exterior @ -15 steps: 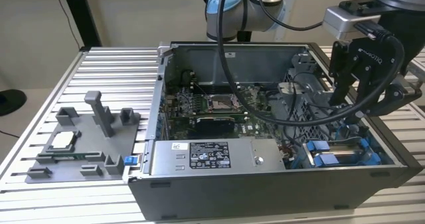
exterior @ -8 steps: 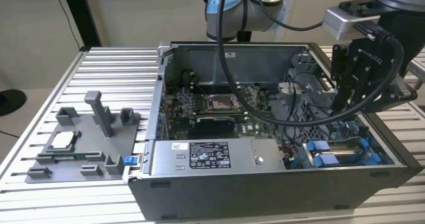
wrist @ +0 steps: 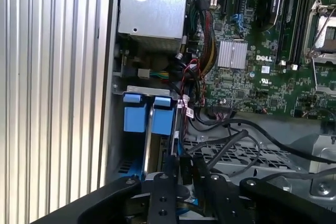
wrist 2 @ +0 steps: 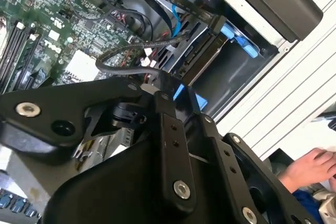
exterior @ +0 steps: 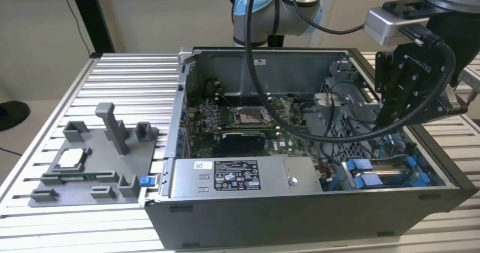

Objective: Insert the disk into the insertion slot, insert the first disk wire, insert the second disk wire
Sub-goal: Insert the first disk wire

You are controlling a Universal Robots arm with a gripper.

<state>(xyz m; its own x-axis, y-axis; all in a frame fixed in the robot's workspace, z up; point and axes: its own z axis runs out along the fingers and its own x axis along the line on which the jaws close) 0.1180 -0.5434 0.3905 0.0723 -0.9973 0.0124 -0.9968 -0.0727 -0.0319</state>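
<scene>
We see 1 open PC case [exterior: 300, 219] on the ribbed worktop [exterior: 127, 78]. The disk [exterior: 386, 174] sits in the insertion slot [wrist 2: 236, 72], in the case's near corner on the exterior view's right. In the first wrist view its blue carrier [wrist: 137, 119] stands edge-on. The end effector [exterior: 390, 121] hangs just above the disk. A black cable [wrist 2: 121, 64] loops up to its tip, and its fingers are closed, but we cannot tell whether it grips that cable. The grey power-supply box [exterior: 240, 177] lies just beside the slot. A grey fixture [exterior: 90, 157] rests well apart on the worktop. A person's hand [wrist 2: 310, 169] shows in the second wrist view.
</scene>
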